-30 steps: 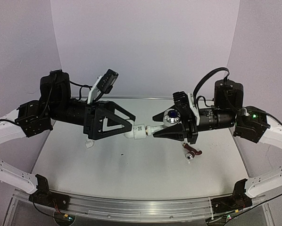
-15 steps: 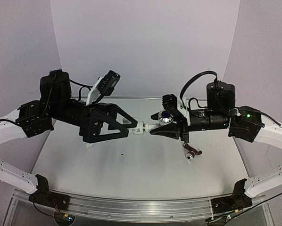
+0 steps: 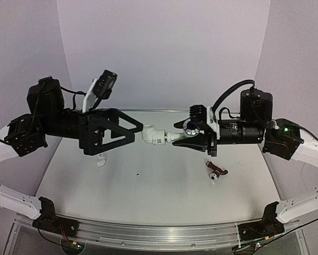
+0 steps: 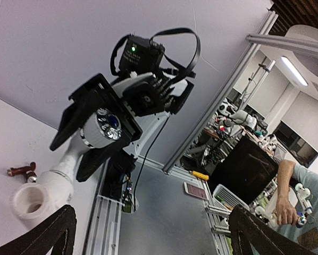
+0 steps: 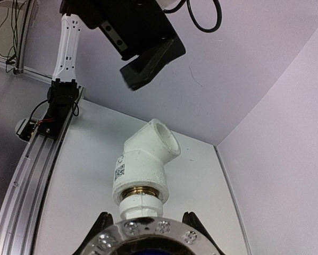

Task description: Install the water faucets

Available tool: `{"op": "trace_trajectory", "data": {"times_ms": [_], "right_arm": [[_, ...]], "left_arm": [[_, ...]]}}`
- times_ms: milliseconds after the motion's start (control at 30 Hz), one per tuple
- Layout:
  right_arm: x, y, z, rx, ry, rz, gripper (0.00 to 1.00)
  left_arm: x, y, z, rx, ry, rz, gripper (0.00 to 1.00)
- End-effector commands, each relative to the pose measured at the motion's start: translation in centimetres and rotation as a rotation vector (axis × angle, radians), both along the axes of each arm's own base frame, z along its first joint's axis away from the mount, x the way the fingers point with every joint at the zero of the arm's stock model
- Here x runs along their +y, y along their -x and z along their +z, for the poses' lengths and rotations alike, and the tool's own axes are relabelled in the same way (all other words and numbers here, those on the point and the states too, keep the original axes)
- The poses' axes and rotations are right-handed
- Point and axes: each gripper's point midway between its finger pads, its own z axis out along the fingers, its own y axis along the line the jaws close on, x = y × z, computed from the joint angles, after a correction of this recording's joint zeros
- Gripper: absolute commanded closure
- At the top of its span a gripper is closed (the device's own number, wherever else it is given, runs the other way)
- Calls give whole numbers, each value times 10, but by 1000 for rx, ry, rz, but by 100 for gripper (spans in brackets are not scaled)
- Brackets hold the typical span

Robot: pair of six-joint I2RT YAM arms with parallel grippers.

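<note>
Backed away, the left gripper (image 3: 137,131) now gapes empty just short of the elbow fitting (image 3: 151,134), which hangs only by brass thread from the water faucet (image 3: 190,128) clamped in the right gripper (image 3: 175,135), where shallow threading could let it drop.

Faucet (image 4: 74,153) is white, thread (image 5: 141,192) brass (knob (image 4: 107,124) silvery, blue-centred).

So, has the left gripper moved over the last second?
Yes. The left gripper drew back leftward, away from the elbow fitting, judged against the table's back edge.

Pale table (image 3: 159,196), red-brown tap (image 3: 216,172), white fitting (image 3: 99,161)
</note>
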Motion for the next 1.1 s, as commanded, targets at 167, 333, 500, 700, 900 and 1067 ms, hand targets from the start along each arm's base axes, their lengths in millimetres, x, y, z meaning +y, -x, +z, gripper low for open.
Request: {"op": "trace_trajectory", "data": {"times_ms": [167, 333, 500, 700, 900, 1067], "right_arm": [[-10, 30, 43, -83, -123, 134, 100], [-8, 32, 49, -76, -132, 149, 100], [-7, 31, 47, -75, -127, 150, 100], [-5, 28, 41, -43, -117, 136, 100], [-4, 22, 41, -27, -116, 100, 100], [-3, 19, 37, -16, -110, 84, 100]], "left_arm": [[10, -41, 8, -32, -24, 277, 0], [-6, -42, -3, -6, -56, 234, 0], [-17, -37, -3, 0, -60, 175, 0], [-17, -12, 10, -25, 5, 28, 0], [-8, 3, 17, -40, 51, -42, 4], [-6, 9, 17, -32, 54, -75, 9]]}}
